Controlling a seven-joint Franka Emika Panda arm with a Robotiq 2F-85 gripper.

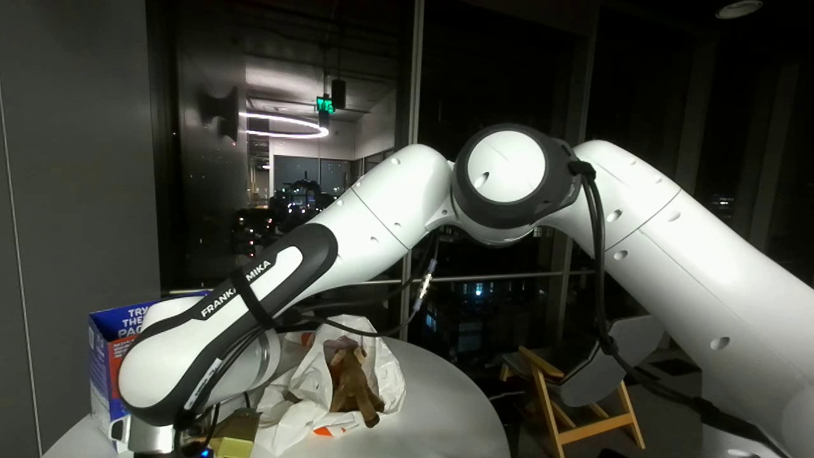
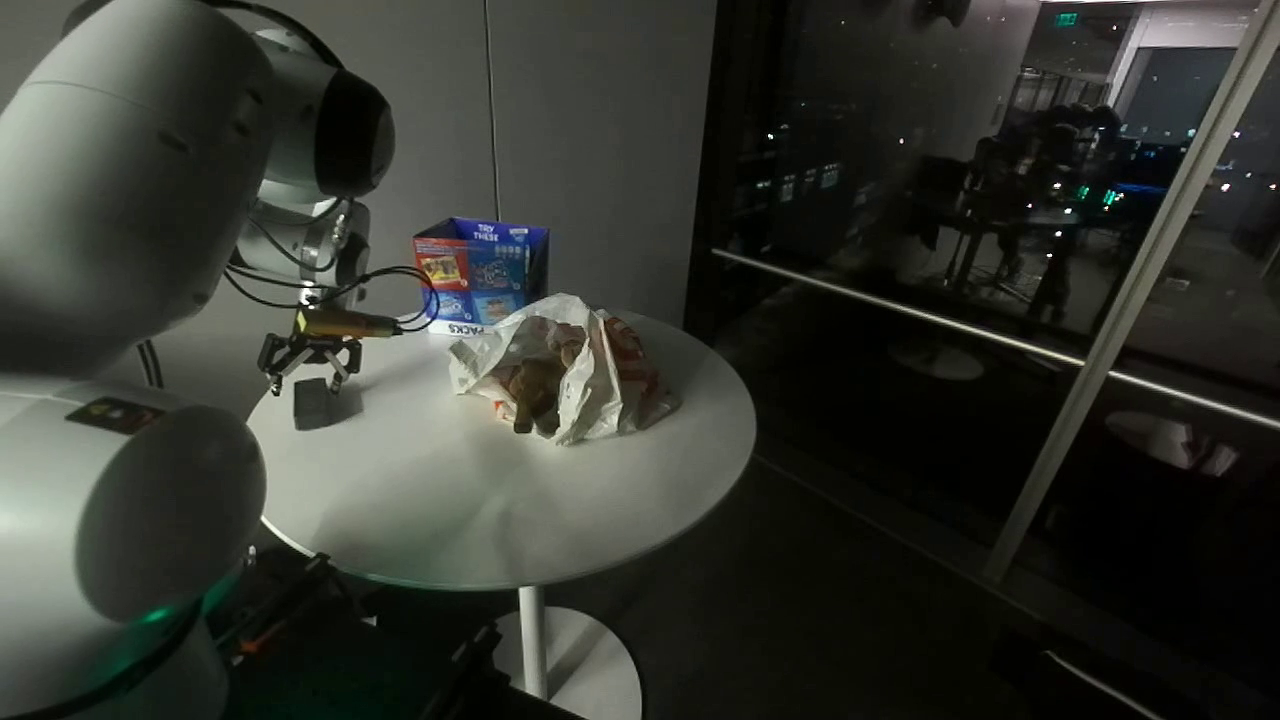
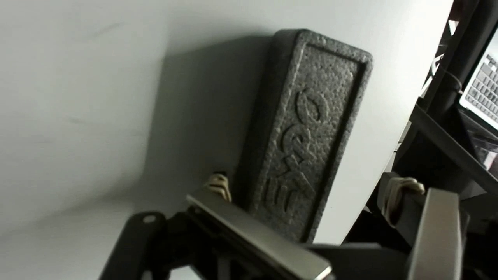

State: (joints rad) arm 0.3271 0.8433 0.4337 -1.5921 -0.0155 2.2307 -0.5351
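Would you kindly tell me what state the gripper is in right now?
Gripper: open, holding nothing; nearest to it is the dark grey EXPO whiteboard eraser.

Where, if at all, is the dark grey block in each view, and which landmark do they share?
In an exterior view: the dark grey block, at left, just below the open jaws.
In an exterior view: not visible, though the white tabletop is.
Wrist view: the block, right of centre, lower end behind the jaws.
Shared landmark: the white tabletop.
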